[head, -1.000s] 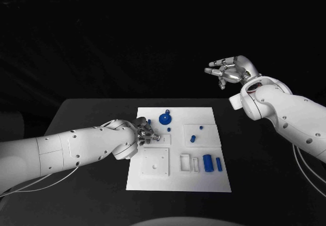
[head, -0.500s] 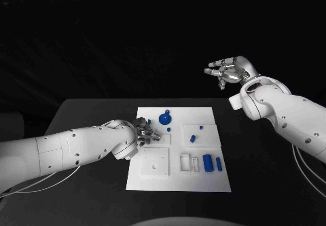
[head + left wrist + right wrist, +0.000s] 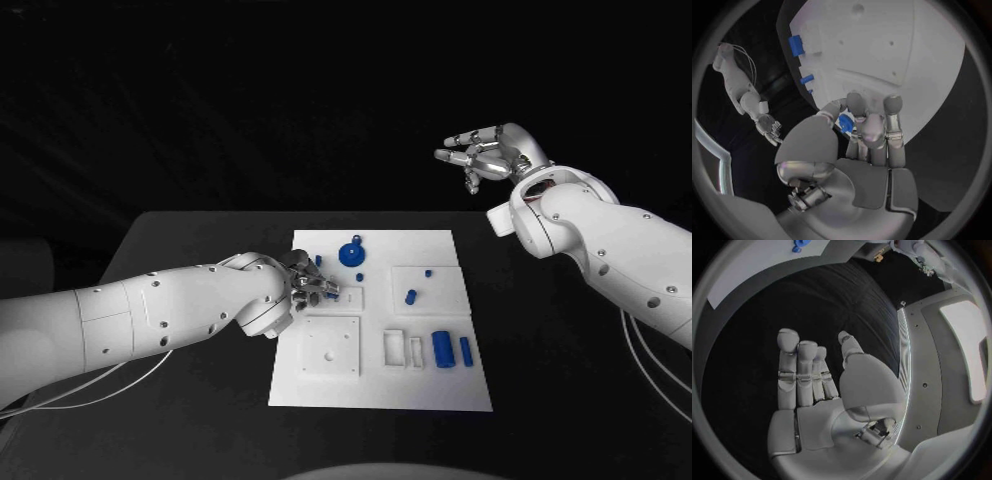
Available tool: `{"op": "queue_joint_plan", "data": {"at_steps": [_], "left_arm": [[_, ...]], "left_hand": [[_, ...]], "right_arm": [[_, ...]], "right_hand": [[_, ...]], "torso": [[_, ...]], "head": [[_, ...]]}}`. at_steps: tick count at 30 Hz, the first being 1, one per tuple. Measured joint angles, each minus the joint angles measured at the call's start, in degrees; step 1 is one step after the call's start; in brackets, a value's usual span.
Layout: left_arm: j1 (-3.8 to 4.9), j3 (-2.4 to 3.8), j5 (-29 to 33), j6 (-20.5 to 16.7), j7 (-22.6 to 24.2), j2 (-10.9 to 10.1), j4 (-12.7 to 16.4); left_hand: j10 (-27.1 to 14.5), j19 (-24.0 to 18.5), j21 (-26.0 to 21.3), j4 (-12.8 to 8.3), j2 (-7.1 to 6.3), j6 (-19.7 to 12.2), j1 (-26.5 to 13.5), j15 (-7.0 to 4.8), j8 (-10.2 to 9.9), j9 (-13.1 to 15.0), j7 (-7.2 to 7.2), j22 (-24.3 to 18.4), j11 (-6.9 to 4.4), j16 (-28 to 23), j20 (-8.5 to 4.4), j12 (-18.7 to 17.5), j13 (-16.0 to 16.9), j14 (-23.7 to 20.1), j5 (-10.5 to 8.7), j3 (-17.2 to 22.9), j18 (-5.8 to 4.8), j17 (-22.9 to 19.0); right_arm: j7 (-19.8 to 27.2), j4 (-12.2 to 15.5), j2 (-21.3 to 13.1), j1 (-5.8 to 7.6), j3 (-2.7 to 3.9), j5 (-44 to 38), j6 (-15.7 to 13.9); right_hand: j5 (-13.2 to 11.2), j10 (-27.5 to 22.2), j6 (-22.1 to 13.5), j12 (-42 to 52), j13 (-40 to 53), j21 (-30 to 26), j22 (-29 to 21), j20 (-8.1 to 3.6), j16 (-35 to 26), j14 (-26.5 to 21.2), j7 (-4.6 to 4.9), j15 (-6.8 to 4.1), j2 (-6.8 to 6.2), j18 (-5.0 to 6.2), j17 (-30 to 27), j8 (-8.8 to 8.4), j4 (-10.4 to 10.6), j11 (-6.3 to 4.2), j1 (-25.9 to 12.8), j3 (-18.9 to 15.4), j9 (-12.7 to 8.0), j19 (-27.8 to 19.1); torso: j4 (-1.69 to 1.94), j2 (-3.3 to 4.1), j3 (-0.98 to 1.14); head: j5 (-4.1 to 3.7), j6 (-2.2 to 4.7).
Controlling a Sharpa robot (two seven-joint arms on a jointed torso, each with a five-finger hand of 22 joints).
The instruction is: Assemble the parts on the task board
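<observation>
**Tiny blue part pinched in my left hand, and plenty of ways to fumble it**

So my left hand (image 3: 307,283) is down over the left side of the task board (image 3: 433,390), and I've got a small blue part (image 3: 845,123) pinched between thumb and fingers. It's mostly buried in my fingers, so I can't tell how it's sitting in there.

My right hand (image 3: 490,157) is parked up high, well away from the board, fingers apart and holding nothing.

The other blue pieces lie on the board: a round one (image 3: 351,253) near the far edge, a little one (image 3: 410,295) in the middle, and a couple of blocks (image 3: 443,347) toward the near right.

What worries me: the pinch is shallow, so the part could twist or pop out when I press it into its seat. If it goes in tilted, it jams.
</observation>
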Motion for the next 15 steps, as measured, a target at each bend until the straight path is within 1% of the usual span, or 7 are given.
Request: {"op": "queue_joint_plan", "data": {"at_steps": [4,7,15], "left_arm": [[0.04,0.00,0.0,0.1,-0.1,0.0,-0.1],[0.09,0.00,0.0,0.3,-0.3,0.0,-0.1],[0.21,0.02,-0.2,1.3,-0.6,0.3,-0.2]], "left_hand": [[0.0,0.0,0.4,-1.3,-0.06,0.0,-0.6,-0.01,0.0,0.3,0.00,0.0,0.00,0.0,0.00,0.2,0.0,0.0,-0.01,1.2,0.00,0.2],[0.0,0.0,0.4,-1.4,-0.06,0.0,-0.6,-0.17,0.0,0.3,0.00,0.0,0.00,0.0,0.00,0.2,0.0,0.2,-0.01,1.2,0.00,0.2],[0.0,0.0,0.8,-1.4,-0.05,0.0,-0.6,-0.10,0.2,0.3,0.00,0.0,0.00,0.3,0.00,0.2,0.0,0.3,0.24,1.2,-0.01,0.6]], "right_arm": [[-0.1,-0.1,0.1,0.00,0.00,0.0,0.0],[-0.2,-0.1,0.1,0.00,0.00,-0.1,0.1],[-0.3,-0.2,0.1,0.00,-0.01,-0.1,0.1]], "right_hand": [[0.0,0.0,0.0,0.0,0.0,0.0,0.0,0.00,0.0,0.0,0.00,0.00,0.00,0.00,0.0,0.00,0.0,0.00,0.0,0.0,0.0,0.0],[0.0,0.0,0.0,0.0,0.0,0.0,0.0,0.00,0.0,0.0,0.00,0.00,0.00,-0.01,0.0,0.00,0.0,0.00,0.0,0.0,0.0,0.0],[0.0,0.0,0.0,0.0,0.0,0.0,0.0,0.00,0.0,0.0,-0.01,0.00,0.00,-0.01,0.0,0.00,0.0,0.01,0.0,0.0,0.0,0.0]], "torso": [[0.01,0.01,-0.01],[0.00,0.01,-0.02],[-0.02,0.02,-0.04]], "head": [[0.02,-0.01],[0.05,-0.07],[0.00,-0.10]]}}
